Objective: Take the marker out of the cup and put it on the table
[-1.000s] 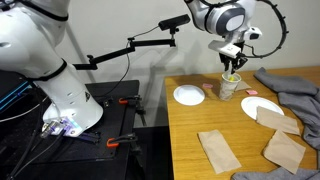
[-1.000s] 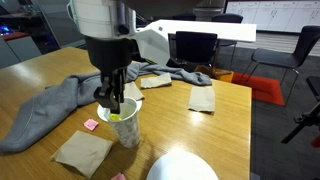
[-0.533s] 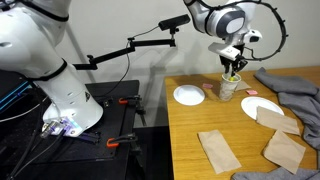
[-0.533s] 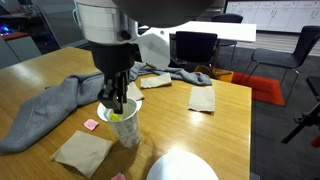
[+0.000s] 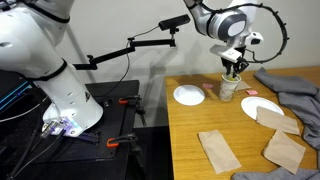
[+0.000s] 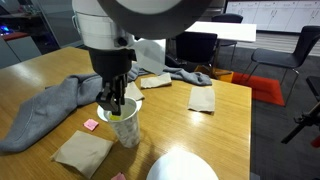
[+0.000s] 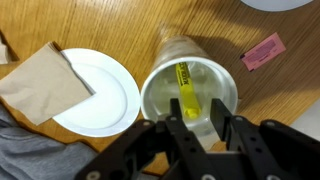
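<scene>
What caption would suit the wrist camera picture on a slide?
Open gripper hovers over the cup, yellow marker inside, white plate alongside on the table.

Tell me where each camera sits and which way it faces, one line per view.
Exterior view: stands off the table beside the robot's stand, looking along it; shows the white arm and gripper above the cup.
Exterior view: low near the table, close to the cup, facing office chairs; shows the gripper at its mouth.
Wrist view: looks straight down into the cup at the marker; gripper fingers at the bottom edge.
Shared: all three show cup and gripper.
</scene>
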You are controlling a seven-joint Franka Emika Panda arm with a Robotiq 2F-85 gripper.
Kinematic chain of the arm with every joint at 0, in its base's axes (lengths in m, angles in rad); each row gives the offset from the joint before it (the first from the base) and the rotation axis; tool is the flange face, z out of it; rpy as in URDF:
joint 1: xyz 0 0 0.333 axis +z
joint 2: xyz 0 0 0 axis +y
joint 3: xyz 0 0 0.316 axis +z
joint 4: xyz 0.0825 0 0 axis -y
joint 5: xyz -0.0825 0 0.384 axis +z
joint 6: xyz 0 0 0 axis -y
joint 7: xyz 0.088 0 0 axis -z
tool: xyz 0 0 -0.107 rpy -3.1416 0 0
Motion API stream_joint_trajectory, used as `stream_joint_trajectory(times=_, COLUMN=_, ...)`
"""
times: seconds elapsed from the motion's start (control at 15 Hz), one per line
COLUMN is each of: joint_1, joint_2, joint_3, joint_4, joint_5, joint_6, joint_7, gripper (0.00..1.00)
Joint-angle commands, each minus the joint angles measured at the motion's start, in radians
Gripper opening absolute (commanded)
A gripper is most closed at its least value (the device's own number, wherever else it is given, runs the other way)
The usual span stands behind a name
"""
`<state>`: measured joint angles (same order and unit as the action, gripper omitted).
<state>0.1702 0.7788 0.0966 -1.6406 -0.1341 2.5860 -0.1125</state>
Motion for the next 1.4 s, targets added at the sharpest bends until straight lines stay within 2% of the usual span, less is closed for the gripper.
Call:
stream_joint_trajectory(times=0.0, joint_1=0.003, joint_2=0.029, joint_3=-0.002, joint_4=0.042, joint_5=-0.008, joint_6=-0.002, joint_7=-0.013, gripper=0.38)
stream_joint_trajectory(times=1.33, joint_1=-0.002, joint_2=0.105, joint_3=0.006, joint_4=0.117, joint_5=-0.005, joint_6=-0.019, joint_7=-0.042, gripper=0.33)
